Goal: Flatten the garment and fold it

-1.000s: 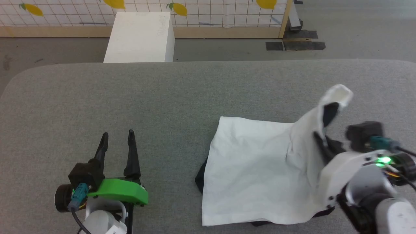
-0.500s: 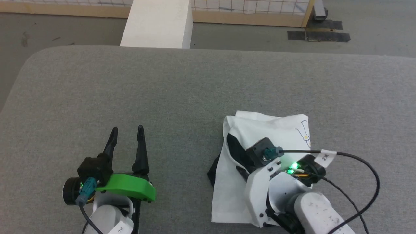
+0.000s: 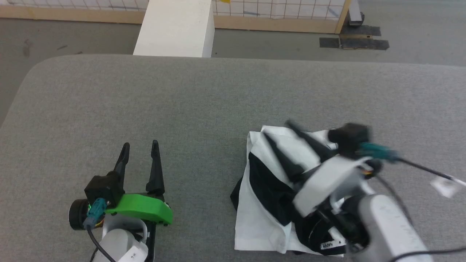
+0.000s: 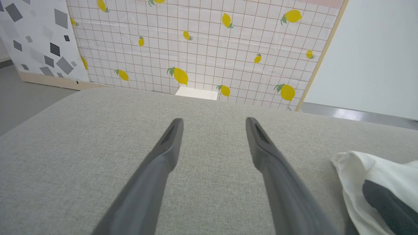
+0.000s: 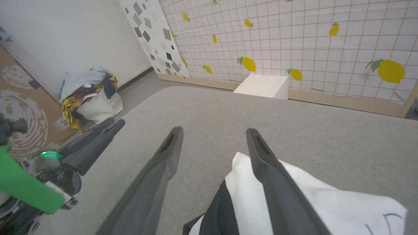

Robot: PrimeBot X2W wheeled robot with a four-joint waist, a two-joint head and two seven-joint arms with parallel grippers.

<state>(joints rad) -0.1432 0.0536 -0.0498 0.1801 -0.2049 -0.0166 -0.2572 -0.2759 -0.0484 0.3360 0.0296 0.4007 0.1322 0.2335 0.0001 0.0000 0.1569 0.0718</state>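
2 wide-open and empty, left end effector (image 3: 140,144) over grey table (image 3: 182,102), right end effector (image 3: 277,129) above folded garment (image 3: 262,225)

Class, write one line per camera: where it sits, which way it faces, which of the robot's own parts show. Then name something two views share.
Head view: on the head, facing down at the table; shows left gripper and right gripper, open over the garment.
Left wrist view: on the left wrist, facing the lemon wall along its open fingers.
Right wrist view: on the right wrist, facing that wall; its fingers, plus the left gripper.
Shared by both wrist views: the white box.
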